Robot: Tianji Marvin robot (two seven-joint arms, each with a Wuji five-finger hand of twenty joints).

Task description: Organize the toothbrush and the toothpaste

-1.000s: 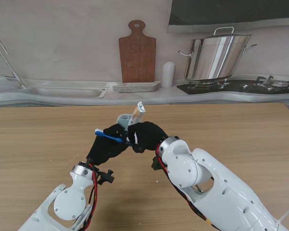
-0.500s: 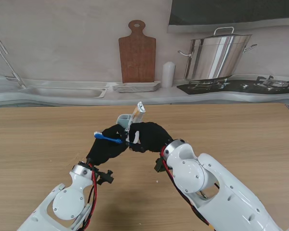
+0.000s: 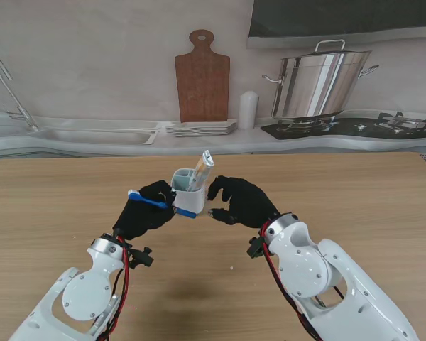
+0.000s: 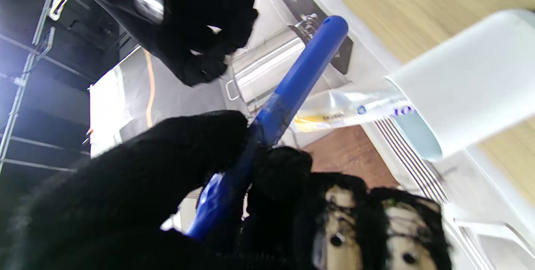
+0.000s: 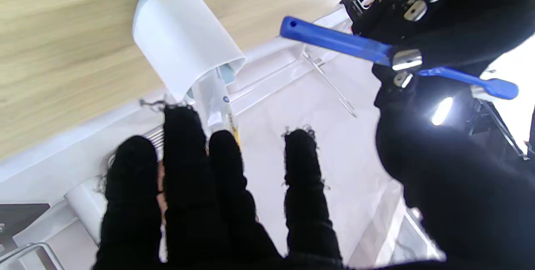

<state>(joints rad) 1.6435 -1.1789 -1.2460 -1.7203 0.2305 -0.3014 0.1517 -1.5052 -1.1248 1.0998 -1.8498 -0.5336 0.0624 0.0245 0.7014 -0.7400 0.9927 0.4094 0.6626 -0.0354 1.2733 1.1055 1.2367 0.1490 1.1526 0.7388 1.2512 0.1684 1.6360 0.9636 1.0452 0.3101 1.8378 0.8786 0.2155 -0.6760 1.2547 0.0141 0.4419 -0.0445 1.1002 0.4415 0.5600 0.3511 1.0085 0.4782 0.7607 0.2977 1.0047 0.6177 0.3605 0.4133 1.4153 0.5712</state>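
Both hands have separated since the earlier frames, where they were joined around the toothbrush just in front of the cup. Left hand (image 3: 143, 213) now sits to the left of the cup, fingers pinched on the blue toothbrush (image 3: 150, 202). The handle lies roughly level, its bristle end pointing left and its other end reaching the cup's near left side. Right hand (image 3: 240, 201) sits to the right of the cup, holding nothing, fingers (image 5: 190, 169) spread. Between the two hands stands the white cup (image 3: 189, 192) on the wooden table (image 3: 355, 192). The toothpaste tube (image 3: 203, 170) stands in the cup, leaning right, its flat end above the rim. Beyond the table edge runs a kitchen backdrop.
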